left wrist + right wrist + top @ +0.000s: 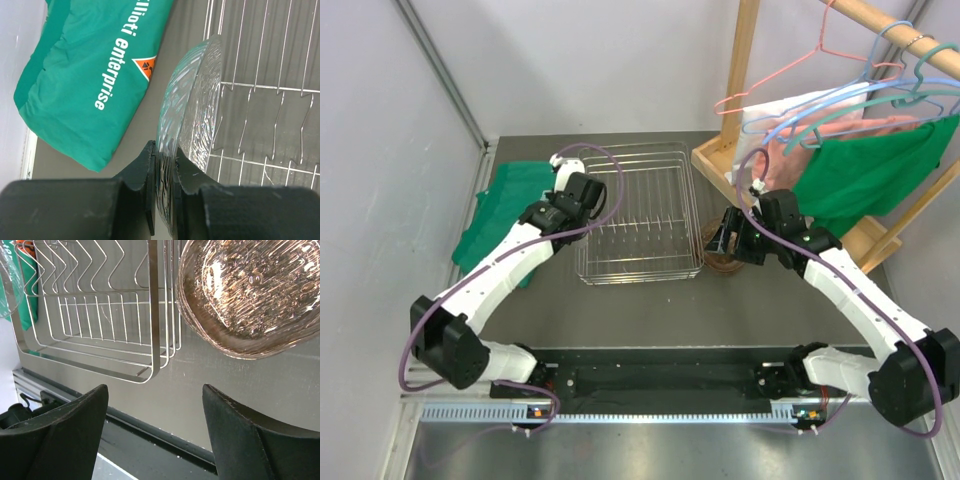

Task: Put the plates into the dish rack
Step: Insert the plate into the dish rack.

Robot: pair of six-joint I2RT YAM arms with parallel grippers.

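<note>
The left gripper is clamped on the rim of a clear plate, which stands on edge and rises straight out from between its fingers. Just beyond that plate, on its patterned face's side, lie the thin bars and upright tines of the dish rack. On the other side of the fingers a green bag with white lettering lies flat on the table. The right gripper is spread wide and holds nothing. Ahead of its fingers, past bare tabletop, a corner of the rack's rim sits opposite the gap. A brown plate lies farther out on the table, just beside that rim and outside the rack.
</note>
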